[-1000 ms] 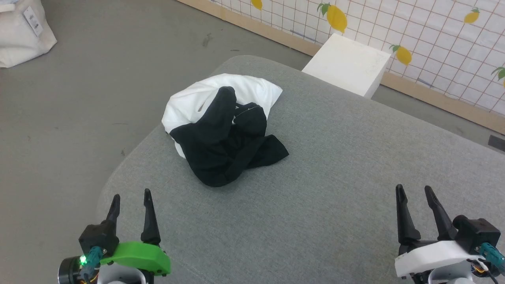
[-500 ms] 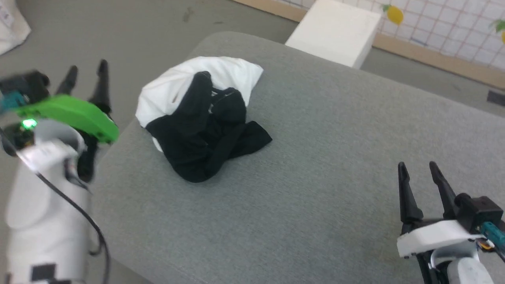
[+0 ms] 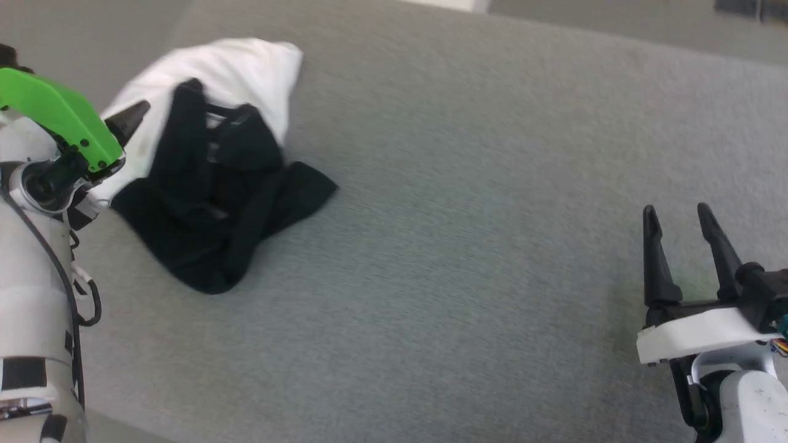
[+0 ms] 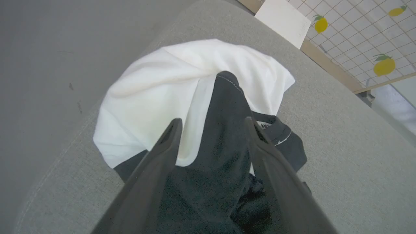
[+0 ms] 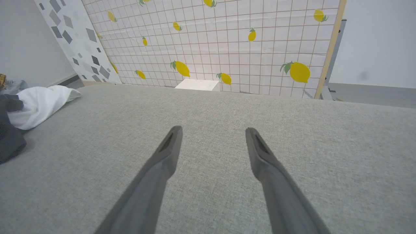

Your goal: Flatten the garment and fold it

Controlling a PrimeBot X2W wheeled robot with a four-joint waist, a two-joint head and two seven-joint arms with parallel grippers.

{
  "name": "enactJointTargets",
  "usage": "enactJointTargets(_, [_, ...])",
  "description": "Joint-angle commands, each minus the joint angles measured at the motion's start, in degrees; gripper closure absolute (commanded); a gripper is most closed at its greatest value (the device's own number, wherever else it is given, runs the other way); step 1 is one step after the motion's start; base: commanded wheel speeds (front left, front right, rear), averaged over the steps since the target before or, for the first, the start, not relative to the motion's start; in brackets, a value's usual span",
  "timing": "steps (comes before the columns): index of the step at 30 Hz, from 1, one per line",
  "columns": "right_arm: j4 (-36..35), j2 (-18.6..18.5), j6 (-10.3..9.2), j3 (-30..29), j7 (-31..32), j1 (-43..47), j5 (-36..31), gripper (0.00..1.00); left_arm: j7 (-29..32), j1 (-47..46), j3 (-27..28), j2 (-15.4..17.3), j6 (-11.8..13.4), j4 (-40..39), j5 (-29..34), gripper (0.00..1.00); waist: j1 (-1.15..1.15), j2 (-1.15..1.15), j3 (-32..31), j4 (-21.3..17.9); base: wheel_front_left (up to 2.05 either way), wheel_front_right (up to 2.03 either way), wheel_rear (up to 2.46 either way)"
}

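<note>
The garment (image 3: 209,160) lies crumpled at the far left of the grey padded worktop (image 3: 468,215), close to its left edge, with black cloth heaped on the near side and white bulging behind. The left pincer (image 4: 213,121) is over the heap with its jaws spread wide and a raised black fold between the fingers (whether they touch the cloth I cannot tell). It grips nothing. The right pincer (image 3: 676,211) is at the near right, well apart from the garment, equally wide and empty.
</note>
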Motion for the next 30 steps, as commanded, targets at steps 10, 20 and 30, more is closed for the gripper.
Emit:
enactJointTargets(10, [-3.0,0.0,-0.08,-1.6,1.0,-1.2,-1.0,0.00,10.5,-1.1,-2.2,-1.6,2.4,5.5,-1.5,0.00,-0.01,0.00,10.0,-6.3,0.00,0.00,0.00])
enactJointTargets(20, [-4.3,0.0,-0.08,-1.6,2.5,-1.0,-1.9,0.00,2.4,2.2,-4.4,-5.4,1.6,6.5,0.0,1.00,-0.01,0.00,10.1,-4.1,0.00,0.00,0.00])
enactJointTargets(30, [-0.4,0.0,-0.08,0.0,1.7,0.4,-0.4,0.00,-16.2,-2.0,-5.0,-2.9,-0.5,0.8,1.2,1.00,-0.01,0.00,1.5,-0.5,0.00,0.00,0.00])
